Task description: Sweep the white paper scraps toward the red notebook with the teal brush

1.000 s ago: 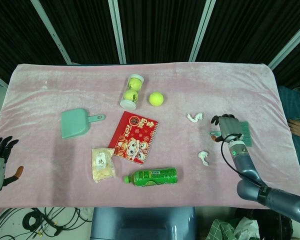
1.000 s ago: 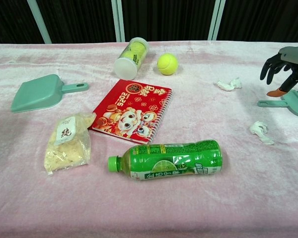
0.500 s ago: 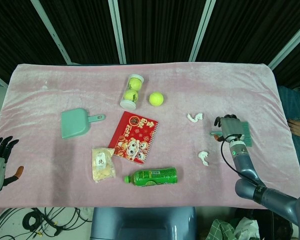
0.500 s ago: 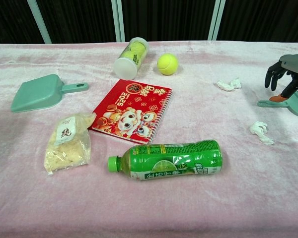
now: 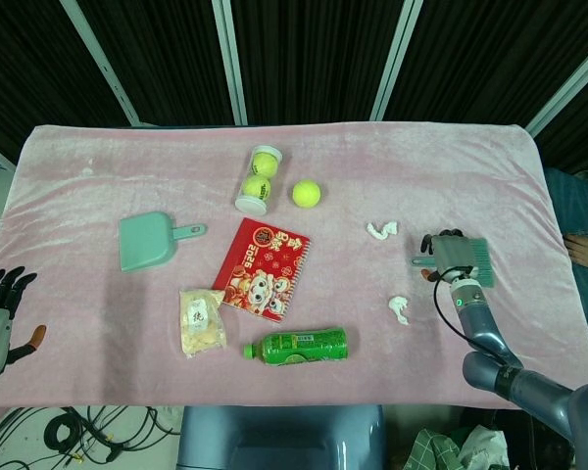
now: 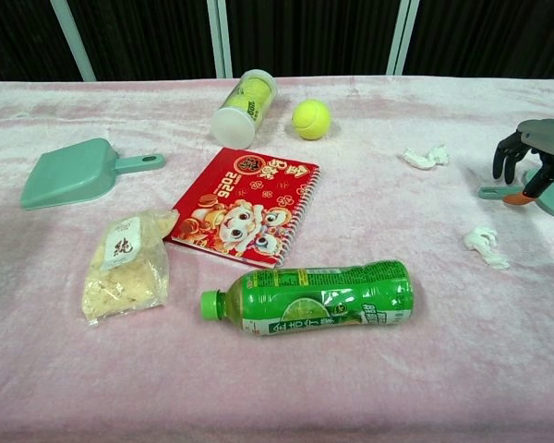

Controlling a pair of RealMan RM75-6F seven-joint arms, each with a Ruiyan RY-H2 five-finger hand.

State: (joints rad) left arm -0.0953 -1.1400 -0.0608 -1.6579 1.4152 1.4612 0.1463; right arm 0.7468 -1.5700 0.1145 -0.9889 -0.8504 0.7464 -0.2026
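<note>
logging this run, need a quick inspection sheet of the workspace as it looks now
surface: pink cloth covers the table.
job's things: teal brush lies at the right edge; red notebook lies flat mid-table; two white paper scraps lie between them.
clutter: teal dustpan, tennis ball tube, loose tennis ball, snack bag, green bottle.
hands: right hand is over the brush handle, fingers curled, grasp unclear; left hand is at the left edge, fingers apart, holding nothing.
cables: tangle on the floor below the front edge.
surroundings: dark curtain behind.
</note>
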